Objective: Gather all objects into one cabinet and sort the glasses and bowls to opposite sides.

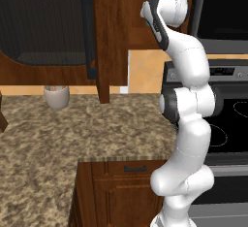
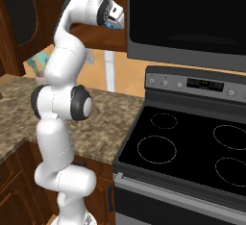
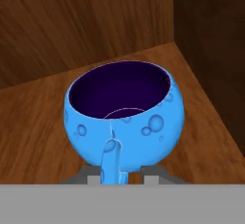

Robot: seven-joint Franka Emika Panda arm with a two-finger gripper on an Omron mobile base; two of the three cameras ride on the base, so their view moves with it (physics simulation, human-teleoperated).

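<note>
**Gathering under way: blue cup on a cabinet shelf, the rest unaccounted for**

Sitting upright on the wooden shelf (image 3: 43, 108) of the cabinet (image 1: 112, 37), the blue cup (image 3: 125, 115) has its dark inside open to the hand view and its handle pointing toward the camera. It stands close to the inner corner where the shelf's back wall meets a darker side wall, so it is near one end of the compartment rather than in the middle.

The pincer (image 3: 123, 174) has its two fingertips just either side of the cup's handle, low in the hand view. The gap between them is narrow, but whether they are pressing on the handle or only flanking it I cannot tell from these pictures.

In the base views the arm reaches up toward the dark reddish-brown wall cabinet, its hand visible near the top of the right one. Below, the granite countertop (image 1: 58, 134) carries a beige utensil crock (image 1: 56, 96) near the wall; the stove (image 2: 192, 142) sits to the side.

Judging progress: one of the glasses appears to be in a cabinet and toward one side. The two red mugs and the wooden bowl are not accounted for here, so whether they are gathered and sorted to opposite sides remains open. At least the cup's final release or placement seems unfinished.
</note>
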